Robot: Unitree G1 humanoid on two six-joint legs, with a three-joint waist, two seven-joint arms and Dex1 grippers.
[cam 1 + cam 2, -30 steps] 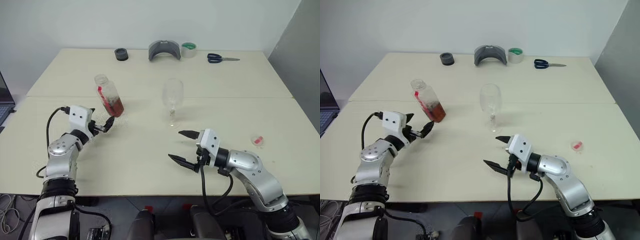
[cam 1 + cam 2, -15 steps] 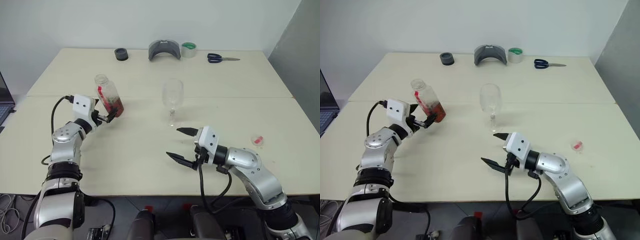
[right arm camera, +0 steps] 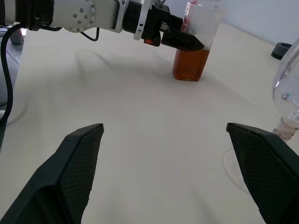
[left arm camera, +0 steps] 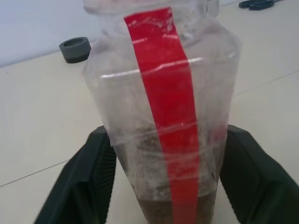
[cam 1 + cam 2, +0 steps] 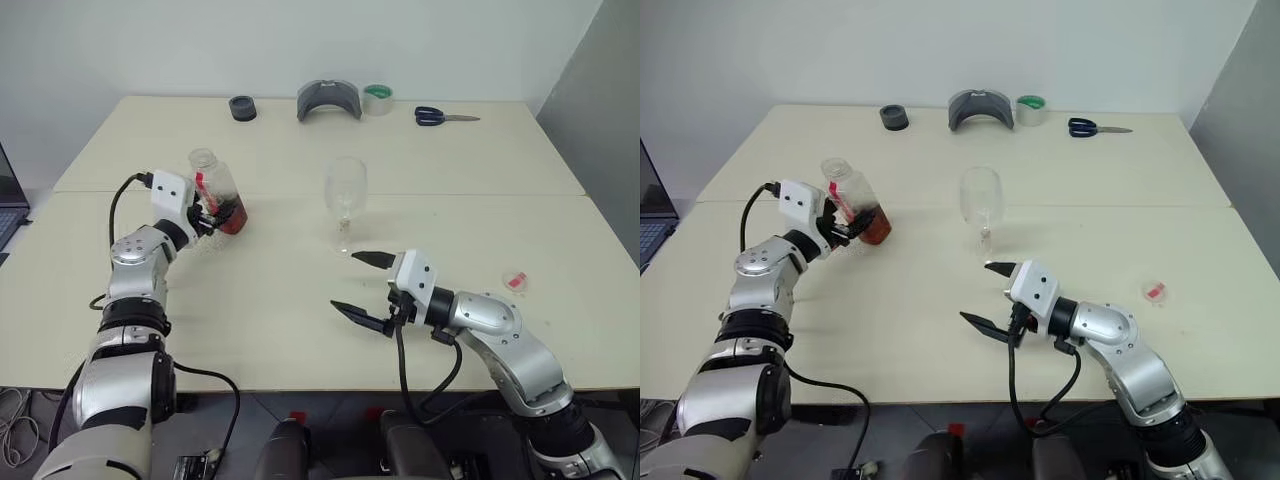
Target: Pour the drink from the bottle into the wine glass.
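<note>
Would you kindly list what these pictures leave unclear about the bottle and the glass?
- Bottle: mouth cut off by the left wrist view's edge, and too small in the eye views to tell whether it is capped.
- Wine glass: cut off by the right wrist view's edge.
- Left claw: whether it presses the bottle, too small.

bottle (image 4: 168, 121) cut off at top and base by the left wrist view's edges, so mouth and foot unseen. one left gripper (image 5: 207, 217) fingertip hidden behind the bottle in the head views; contact not settled there. wine glass (image 3: 287, 93) cropped at the right wrist view's edge, leaving part of bowl and stem. small red and white item (image 5: 516, 280) near the table's right edge too small to identify. scissors (image 4: 254, 3) clipped at the left wrist view's edge.
</note>
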